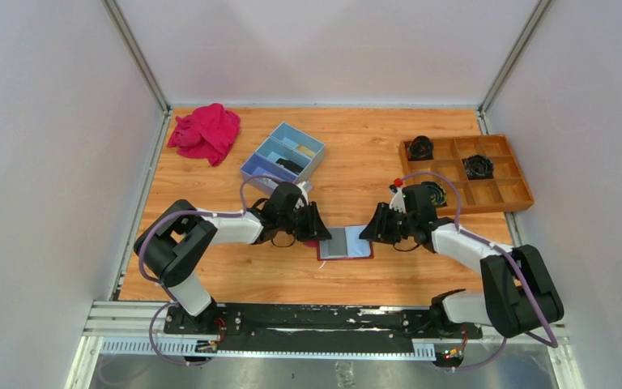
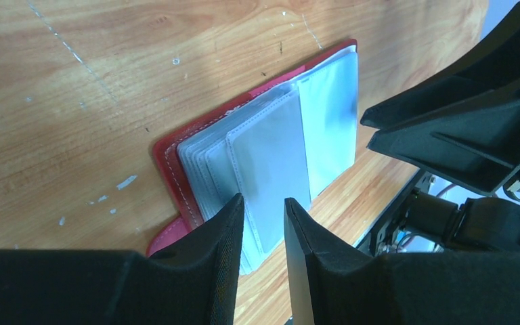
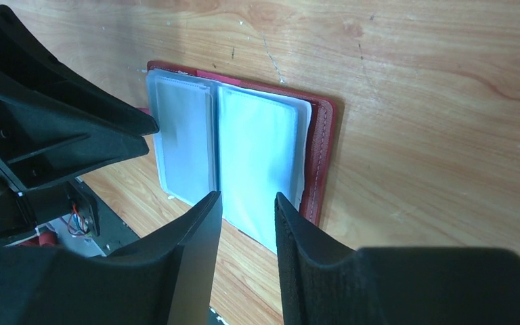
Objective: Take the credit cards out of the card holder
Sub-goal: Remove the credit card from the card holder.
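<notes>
Bright even light, soft shadows, sleeve glare, blurred foreground

no legible text or numbers, none readable on the card holder (image 3: 323,156)

Left fingers (image 2: 217,271), right fingers (image 3: 189,261) slightly apart.

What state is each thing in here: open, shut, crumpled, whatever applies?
card holder, open flat, pockets facing up
left gripper, open, at the holder's left edge
right gripper, open, at its right edge
pink cloth, crumpled
blue box, lidless, open
wooden tray, some compartments filled
</notes>
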`<state>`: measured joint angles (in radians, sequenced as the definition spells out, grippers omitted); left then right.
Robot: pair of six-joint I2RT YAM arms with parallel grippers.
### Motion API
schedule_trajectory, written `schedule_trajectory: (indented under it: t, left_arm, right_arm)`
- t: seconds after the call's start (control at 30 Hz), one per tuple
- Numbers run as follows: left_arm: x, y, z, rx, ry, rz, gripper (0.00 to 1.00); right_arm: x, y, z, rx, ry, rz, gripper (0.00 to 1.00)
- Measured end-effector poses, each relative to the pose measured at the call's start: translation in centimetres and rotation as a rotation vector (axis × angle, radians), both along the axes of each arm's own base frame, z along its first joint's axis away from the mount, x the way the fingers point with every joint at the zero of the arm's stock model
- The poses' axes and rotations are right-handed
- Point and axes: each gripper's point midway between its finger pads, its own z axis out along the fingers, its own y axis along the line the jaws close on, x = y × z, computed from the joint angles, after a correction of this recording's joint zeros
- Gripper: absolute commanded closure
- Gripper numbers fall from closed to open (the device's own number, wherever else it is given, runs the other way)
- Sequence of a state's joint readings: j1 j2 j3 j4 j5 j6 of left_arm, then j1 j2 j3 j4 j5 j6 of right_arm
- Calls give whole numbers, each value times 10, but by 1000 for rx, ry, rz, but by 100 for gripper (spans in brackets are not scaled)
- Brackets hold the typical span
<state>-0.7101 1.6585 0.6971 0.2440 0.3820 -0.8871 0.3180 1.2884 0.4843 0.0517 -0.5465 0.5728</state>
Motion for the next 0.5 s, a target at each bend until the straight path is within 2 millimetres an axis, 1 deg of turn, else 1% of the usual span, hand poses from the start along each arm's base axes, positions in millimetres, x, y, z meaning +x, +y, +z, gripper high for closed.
schedule_trajectory:
  t: [0.27, 0.5]
  left_arm:
    - [1, 2, -4, 11, 3, 12, 68]
    - [2, -3, -5, -5, 8, 1, 68]
  right_arm:
    - [-1, -3, -3, -22, 1, -3, 61]
    - [-1, -4, -3, -26, 1, -5, 61]
